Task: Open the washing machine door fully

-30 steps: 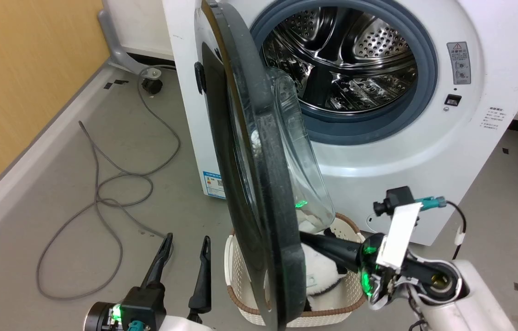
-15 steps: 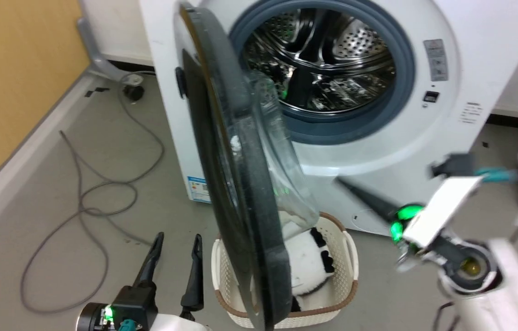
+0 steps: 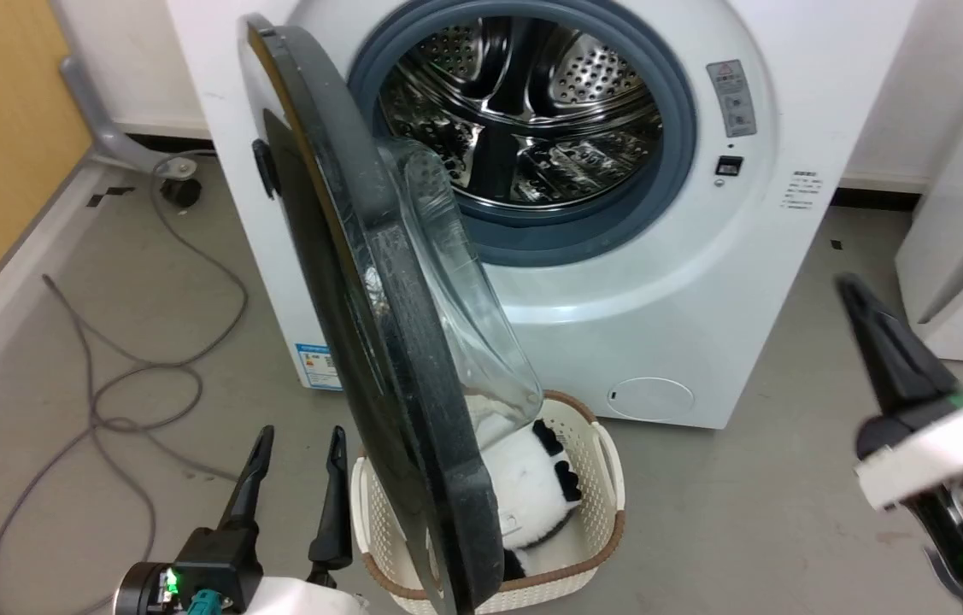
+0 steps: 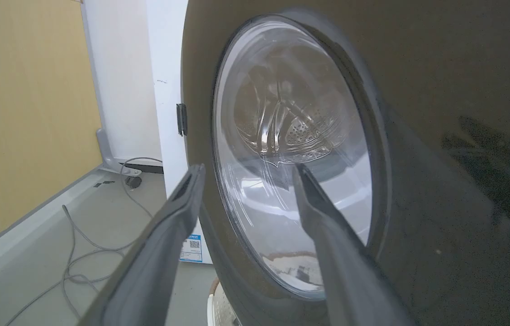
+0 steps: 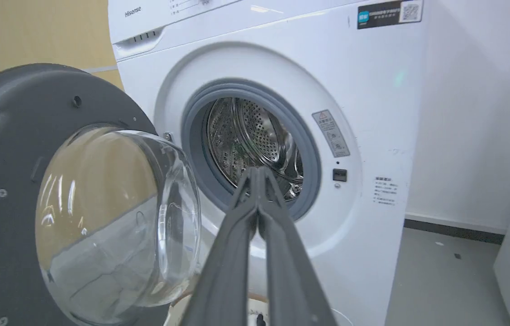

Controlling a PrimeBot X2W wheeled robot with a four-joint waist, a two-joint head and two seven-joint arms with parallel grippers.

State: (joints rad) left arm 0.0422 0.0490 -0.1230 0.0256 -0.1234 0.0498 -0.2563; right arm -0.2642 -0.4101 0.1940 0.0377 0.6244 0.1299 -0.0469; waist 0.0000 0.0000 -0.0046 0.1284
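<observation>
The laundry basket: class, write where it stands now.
Head view, bottom centre: the laundry basket sits on the floor before the washing machine, beneath the lower edge of the washing machine door, beside the left gripper.

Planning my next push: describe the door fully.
The door is a round disc, glossy black outside, matte dark-grey inside, with a clear glass bowl bulging from its inner face. Hinged on the washing machine's left side, it stands about halfway open, its lower edge above a basket. Nothing grips it; the open left gripper sits beside its outer face.
</observation>
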